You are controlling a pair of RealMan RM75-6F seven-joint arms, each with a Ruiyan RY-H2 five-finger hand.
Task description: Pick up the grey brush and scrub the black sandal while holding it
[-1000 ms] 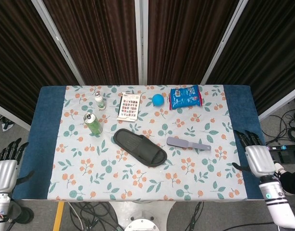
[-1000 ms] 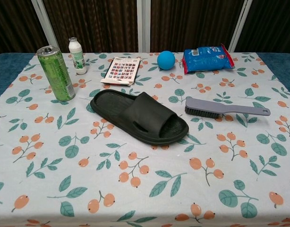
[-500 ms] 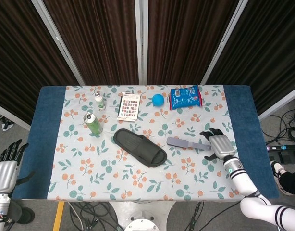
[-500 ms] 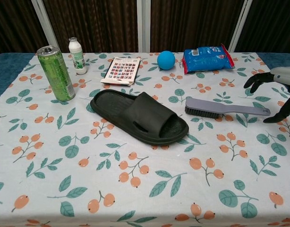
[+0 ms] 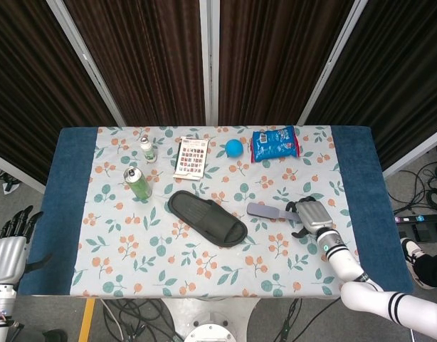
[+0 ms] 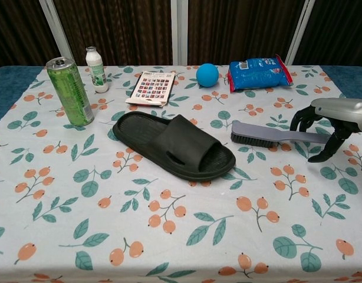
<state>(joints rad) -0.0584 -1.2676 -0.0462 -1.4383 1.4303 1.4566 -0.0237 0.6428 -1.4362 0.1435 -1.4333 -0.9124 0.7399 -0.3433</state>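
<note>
Right hand (image 5: 312, 216) fingers (image 6: 301, 118) are curling apart over the handle end of the grey brush (image 6: 277, 134), thumb on the near side, not clamping it. Brush is lying flat on the bench (image 5: 204, 263), bristles down, just right of the black sandal (image 5: 206, 218), which is sitting mid-bench. Left hand (image 5: 8, 246) is hanging off the bench's left edge, fingers apart, holding nothing.
</note>
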